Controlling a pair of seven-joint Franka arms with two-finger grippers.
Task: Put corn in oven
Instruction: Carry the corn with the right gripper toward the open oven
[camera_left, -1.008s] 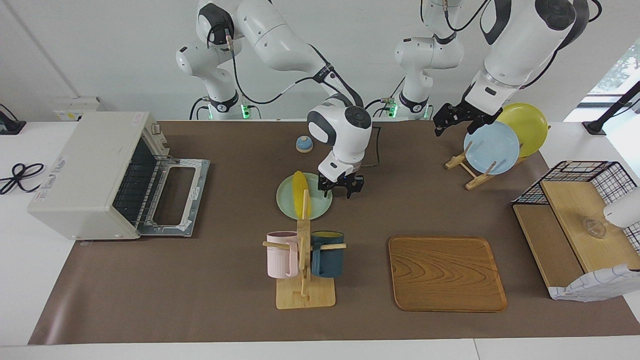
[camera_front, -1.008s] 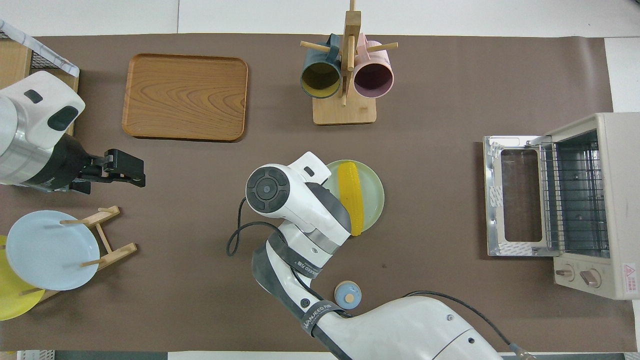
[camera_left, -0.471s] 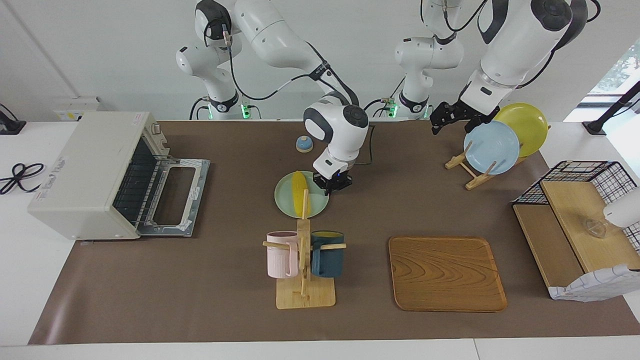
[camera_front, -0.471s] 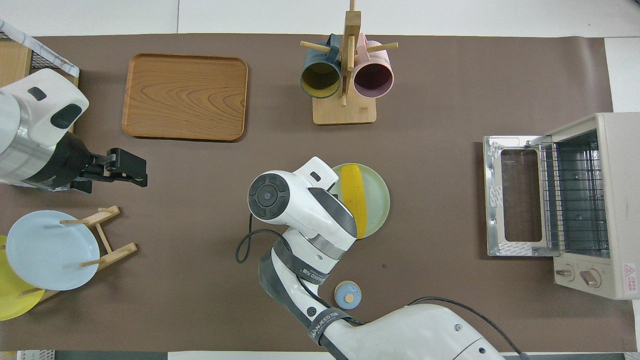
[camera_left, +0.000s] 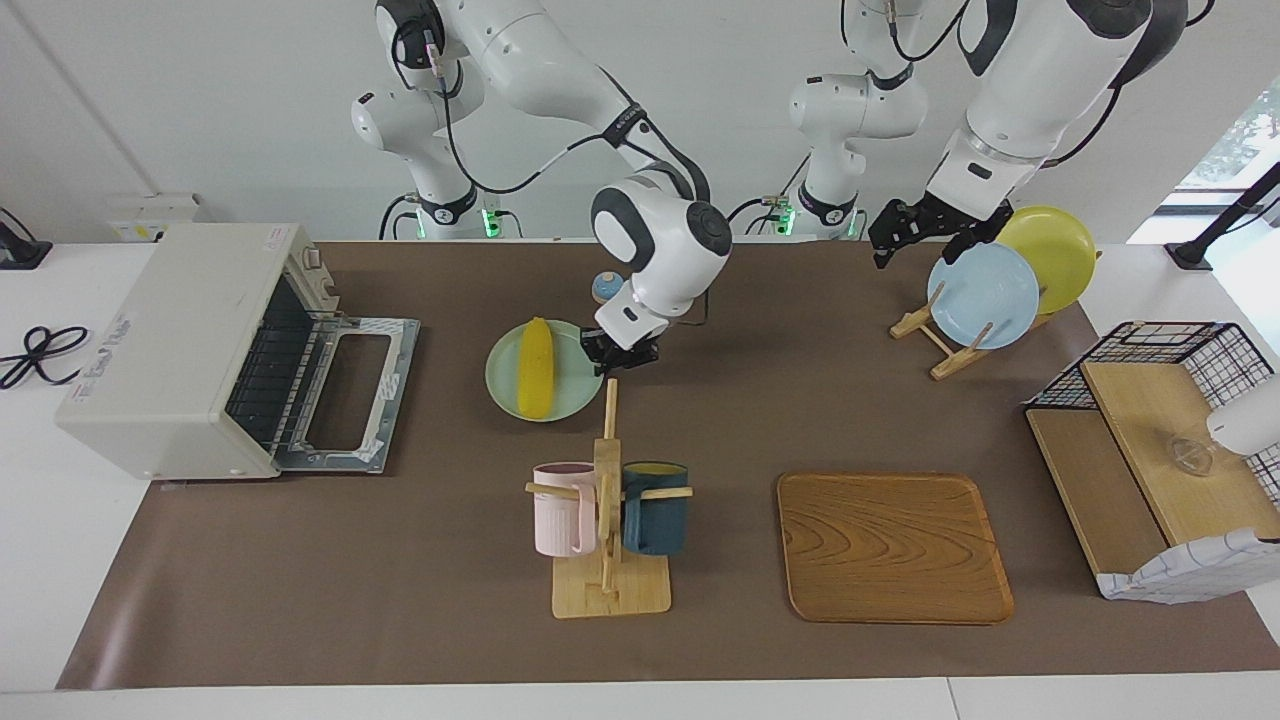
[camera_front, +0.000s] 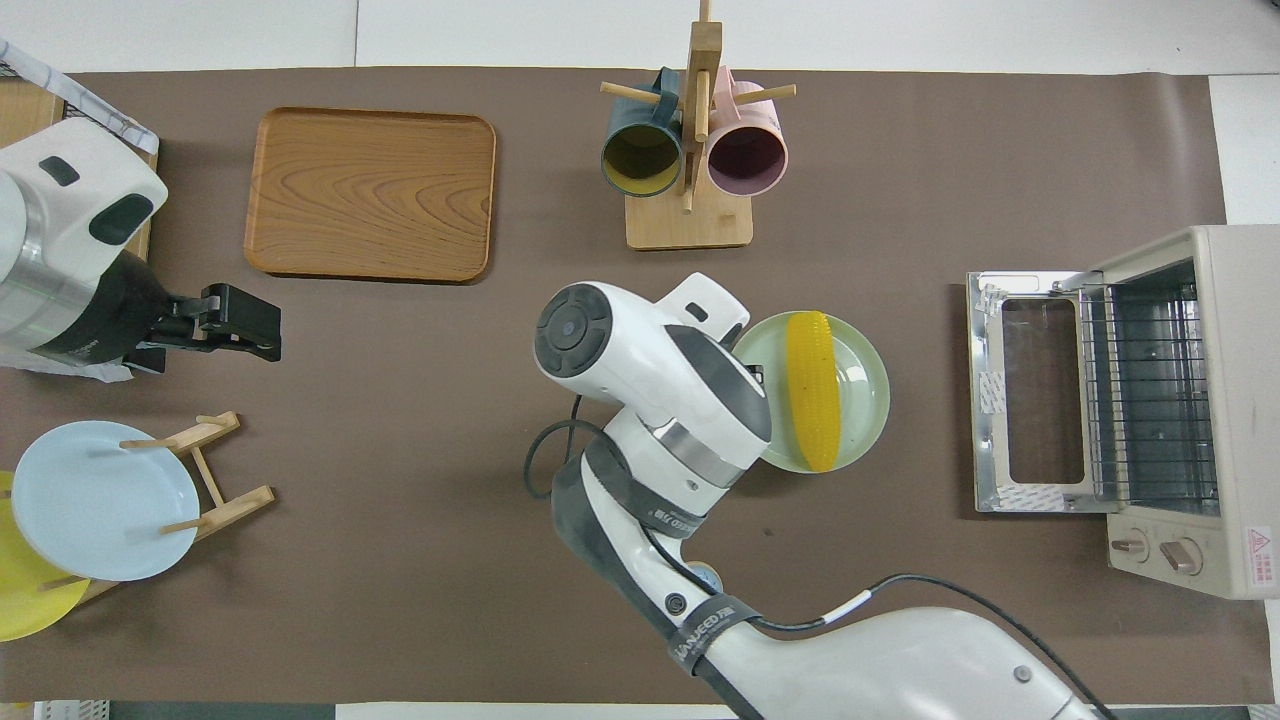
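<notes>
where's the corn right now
The corn lies on the pale green plate mid-table, between the open oven and the right gripper, which is shut on the plate's rim.

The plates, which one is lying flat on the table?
None; the pale green plate holding the corn is held up off the table by the right gripper. The light blue plate and yellow plate stand upright in the wooden rack.

Place: a robotics lab, staged as a mock kitchen.
Walls: bare white, cables trailing down.
Arms: two white robot arms (camera_left: 560, 75) bolted at the worktop (camera_left: 400, 600) edge.
Props: toaster oven (camera_left: 180, 340), mug tree (camera_left: 608, 520), plate rack (camera_left: 945, 335).
</notes>
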